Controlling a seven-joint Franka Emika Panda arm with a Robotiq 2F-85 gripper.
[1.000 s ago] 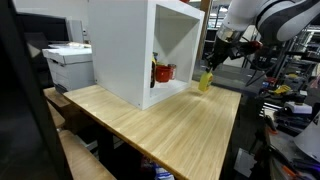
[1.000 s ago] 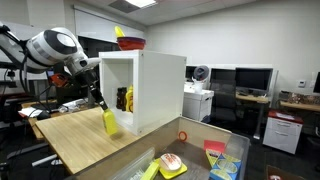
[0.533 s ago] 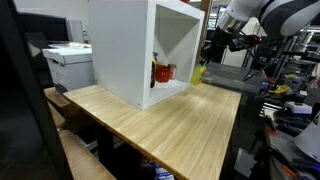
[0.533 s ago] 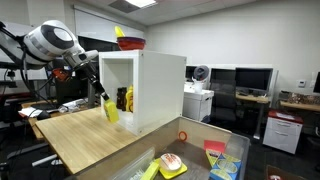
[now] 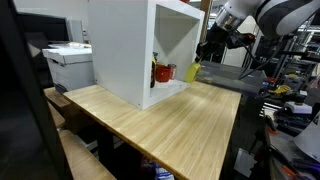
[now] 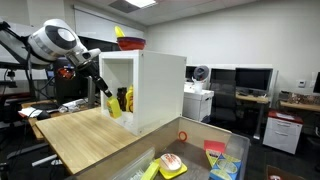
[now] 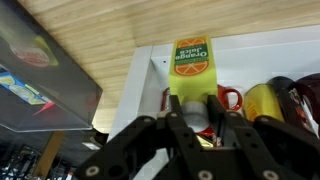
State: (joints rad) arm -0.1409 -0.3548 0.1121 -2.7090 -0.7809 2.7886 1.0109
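The gripper point(image 7: 195, 113) was clamped on a juice carton point(image 7: 190, 62), with its two fingers point(image 7: 178, 118) pressed on the opposite sides of the carton's top. The carton was yellow-green and had an orange picture and the words "Orange Juice" on its face. In both exterior views the gripper point(image 5: 202, 60) point(image 6: 102, 90) held the juice carton point(image 5: 192, 72) point(image 6: 114, 106) in the air, a little tilted, above the wooden table point(image 5: 170, 120) and just in front of the open side of the white cabinet point(image 5: 125, 45). The carton did not touch the table. Inside the cabinet stood a red mug point(image 7: 231, 100), and beside it a yellow container point(image 7: 266, 100) with something dark next to it that could not be identified. In an exterior view a red bowl point(image 6: 131, 44) rested on the top of the cabinet, with something yellow in it. A white box point(image 5: 66, 62) stood behind the table, well apart from the arm.
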